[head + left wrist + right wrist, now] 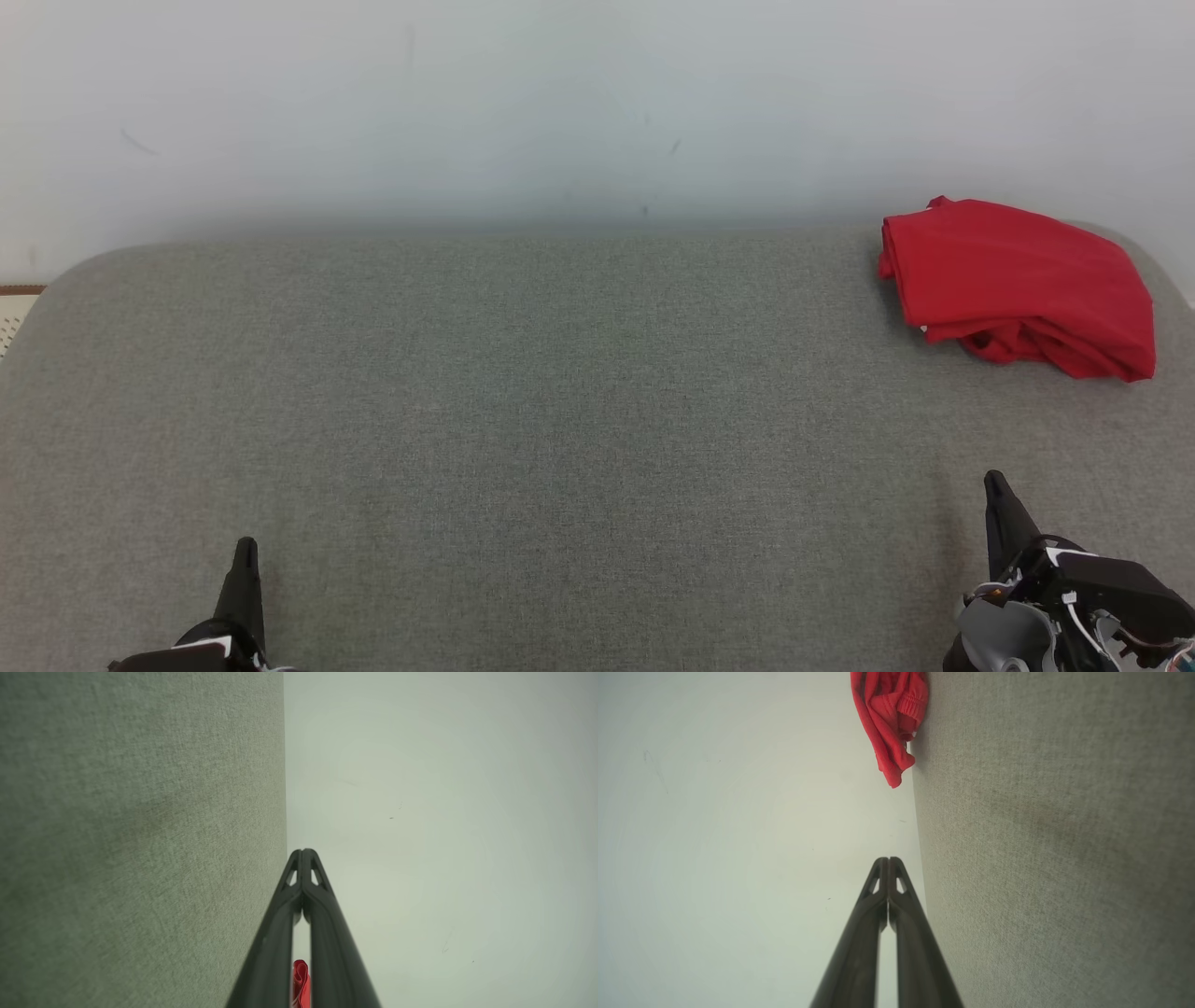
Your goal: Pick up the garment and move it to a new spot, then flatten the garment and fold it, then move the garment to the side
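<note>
The garment is red and lies folded in a loose bundle at the far right of the grey fabric surface, close to its back edge. In the right wrist view the garment shows at the top, well beyond the fingertips. A sliver of the garment shows between the finger bases in the left wrist view. My left gripper rests at the lower left, shut and empty. My right gripper stands at the lower right, shut and empty, well short of the garment.
A pale wall rises right behind the surface's back edge. The surface has rounded far corners, and a strip of floor or skirting shows past its left corner.
</note>
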`<state>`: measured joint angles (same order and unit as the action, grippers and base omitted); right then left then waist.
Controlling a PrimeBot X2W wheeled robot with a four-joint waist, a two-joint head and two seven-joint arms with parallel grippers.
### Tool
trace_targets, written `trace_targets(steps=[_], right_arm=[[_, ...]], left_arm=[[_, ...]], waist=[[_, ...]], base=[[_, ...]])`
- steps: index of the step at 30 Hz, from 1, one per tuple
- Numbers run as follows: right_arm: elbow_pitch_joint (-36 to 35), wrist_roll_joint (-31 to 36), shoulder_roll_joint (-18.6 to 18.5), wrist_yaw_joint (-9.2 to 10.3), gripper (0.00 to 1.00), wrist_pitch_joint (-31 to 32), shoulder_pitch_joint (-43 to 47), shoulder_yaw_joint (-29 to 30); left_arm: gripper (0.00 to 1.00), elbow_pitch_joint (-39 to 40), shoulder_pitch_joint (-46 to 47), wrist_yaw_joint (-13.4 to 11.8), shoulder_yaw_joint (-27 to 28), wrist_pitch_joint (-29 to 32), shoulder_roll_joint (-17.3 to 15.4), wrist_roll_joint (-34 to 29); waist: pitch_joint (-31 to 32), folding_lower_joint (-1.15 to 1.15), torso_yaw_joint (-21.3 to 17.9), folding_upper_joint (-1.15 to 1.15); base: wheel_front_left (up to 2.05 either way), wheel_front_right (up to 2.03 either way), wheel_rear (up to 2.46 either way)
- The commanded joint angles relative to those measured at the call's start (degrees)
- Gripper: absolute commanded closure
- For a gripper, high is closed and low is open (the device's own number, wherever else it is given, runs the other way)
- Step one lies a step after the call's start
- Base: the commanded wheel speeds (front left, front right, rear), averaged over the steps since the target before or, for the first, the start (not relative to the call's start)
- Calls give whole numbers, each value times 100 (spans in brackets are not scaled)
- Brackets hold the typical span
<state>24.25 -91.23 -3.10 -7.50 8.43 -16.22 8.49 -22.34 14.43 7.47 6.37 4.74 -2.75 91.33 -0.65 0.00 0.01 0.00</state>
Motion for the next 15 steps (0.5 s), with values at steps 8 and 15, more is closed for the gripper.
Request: trace_targets(steps=[8, 15], right_arm=[[5, 48, 21, 2, 100, 17, -46, 7], [5, 51, 22, 2, 100, 19, -46, 9]], left_arm=[[100, -18, 47, 16, -9, 12, -24, 60], [100, -19, 47, 16, -9, 11, -24, 60]], waist=[[0, 0, 0, 0], [0, 0, 0, 0]], base=[[0, 0, 0], [0, 0, 0]])
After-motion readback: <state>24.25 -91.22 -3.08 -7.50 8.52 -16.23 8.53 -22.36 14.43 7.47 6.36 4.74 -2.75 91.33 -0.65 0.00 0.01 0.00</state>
